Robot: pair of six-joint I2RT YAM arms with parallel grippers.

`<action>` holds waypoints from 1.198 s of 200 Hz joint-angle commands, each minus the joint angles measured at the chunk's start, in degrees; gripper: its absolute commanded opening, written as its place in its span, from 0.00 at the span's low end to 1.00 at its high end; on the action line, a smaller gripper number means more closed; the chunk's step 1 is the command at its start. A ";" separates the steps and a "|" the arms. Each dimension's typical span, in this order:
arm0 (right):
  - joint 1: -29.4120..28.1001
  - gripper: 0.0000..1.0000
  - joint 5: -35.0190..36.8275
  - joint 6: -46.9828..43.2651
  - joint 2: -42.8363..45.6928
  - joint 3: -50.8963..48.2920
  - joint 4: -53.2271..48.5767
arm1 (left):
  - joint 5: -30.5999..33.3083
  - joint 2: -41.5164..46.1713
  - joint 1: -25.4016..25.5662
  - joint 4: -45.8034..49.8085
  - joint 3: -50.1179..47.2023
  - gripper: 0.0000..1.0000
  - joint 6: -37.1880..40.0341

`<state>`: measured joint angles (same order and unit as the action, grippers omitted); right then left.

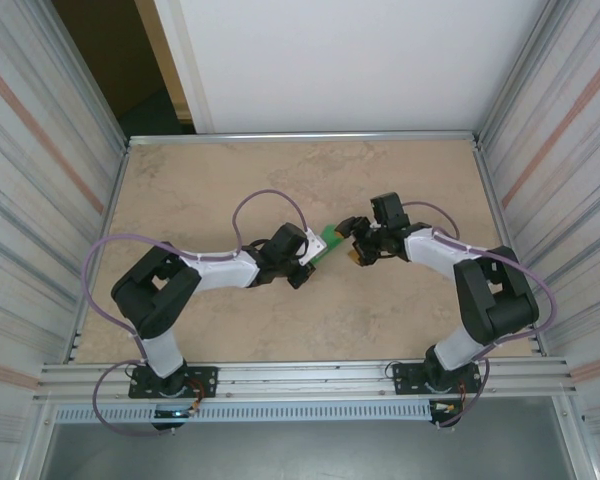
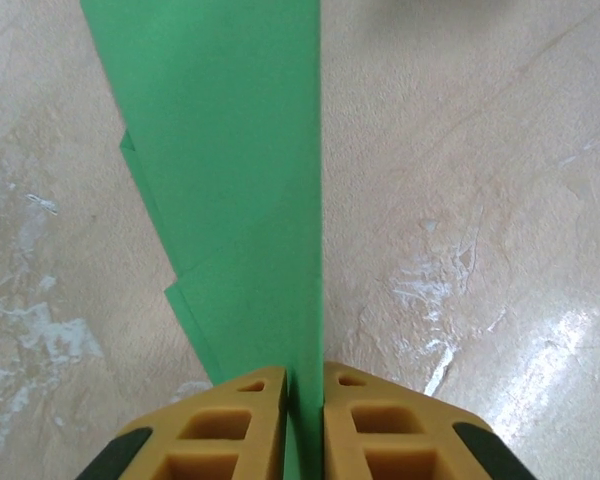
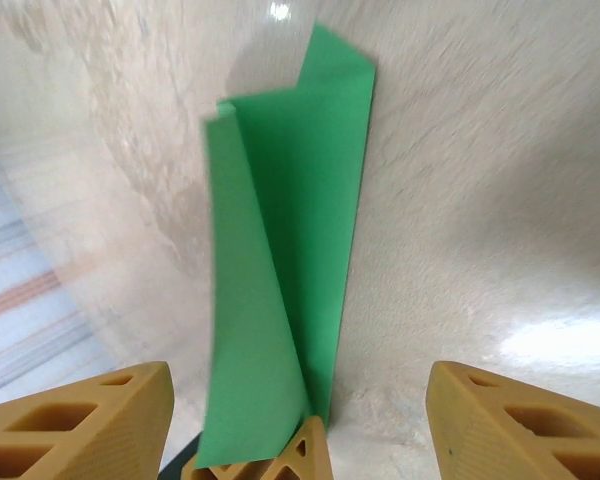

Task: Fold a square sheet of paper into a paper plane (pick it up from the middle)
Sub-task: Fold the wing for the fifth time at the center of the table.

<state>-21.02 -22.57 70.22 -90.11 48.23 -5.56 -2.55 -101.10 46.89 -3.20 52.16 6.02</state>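
**Left gripper (image 2: 305,388) pinches the plane; right gripper (image 3: 300,378) stands spread**

Both tan fingers of the left gripper are pressed together on one end of the green paper plane (image 2: 240,180). From above, the plane sits over the middle of the table (image 1: 230,170), between the two grippers. The right gripper's jaws are wide apart on either side of the other end and touch nothing.

The paper looks very light, thin and limp. Its loose flaps splay open in the right wrist view and would crease or tear under a hard squeeze. The layered centre fold is probably the safest place to grip.

The long axis runs straight out from the left fingers toward the right gripper, roughly left to right across the table. I cannot tell which end is the nose.
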 commanded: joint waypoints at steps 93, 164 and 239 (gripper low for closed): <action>4.24 0.69 3.76 -9.68 5.93 -2.92 -6.19 | -14.85 -2.85 -3.92 3.43 2.67 0.12 -5.45; 4.10 0.69 1.91 -19.28 6.07 -4.92 -5.24 | -20.47 -5.26 -5.23 6.45 5.22 0.12 -7.60; -0.98 0.66 0.01 -26.34 2.82 -3.18 -4.72 | -23.46 -8.06 -6.20 8.35 6.62 0.12 -10.28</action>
<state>-19.86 -21.32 47.97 -85.65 43.70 -9.91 -23.88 -107.50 41.08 1.96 57.63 -2.46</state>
